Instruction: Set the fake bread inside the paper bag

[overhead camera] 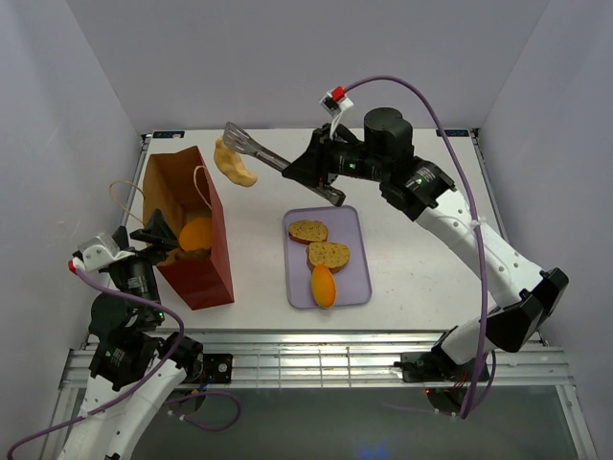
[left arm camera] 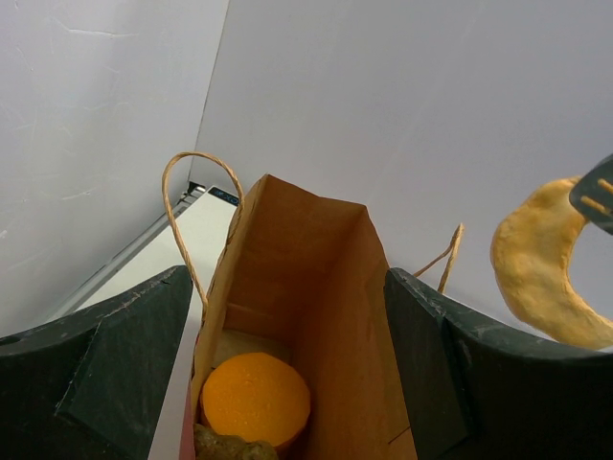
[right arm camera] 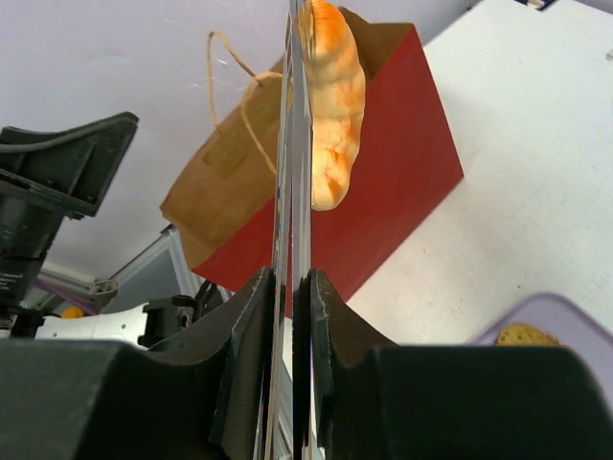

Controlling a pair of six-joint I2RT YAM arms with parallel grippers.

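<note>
The paper bag (overhead camera: 204, 259) stands open at the left, reddish-brown outside and tan inside (left arm camera: 306, 259). An orange bun (left arm camera: 256, 398) and a darker piece lie in it. My left gripper (overhead camera: 165, 241) is open, its jaws on either side of the bag's mouth (left arm camera: 287, 316). My right gripper (overhead camera: 308, 170) is shut on metal tongs (overhead camera: 257, 149), seen edge-on in the right wrist view (right arm camera: 292, 278). The tongs hold a golden crescent bread (overhead camera: 235, 163) in the air beside the bag's far rim; it also shows in both wrist views (right arm camera: 335, 96) (left arm camera: 541, 268).
A lavender tray (overhead camera: 361, 273) lies at the table's middle with two round brown-crusted slices (overhead camera: 307, 231) (overhead camera: 329, 255) and an orange bun (overhead camera: 324, 285). The bag's cord handles (left arm camera: 196, 192) loop upward. White walls enclose the table.
</note>
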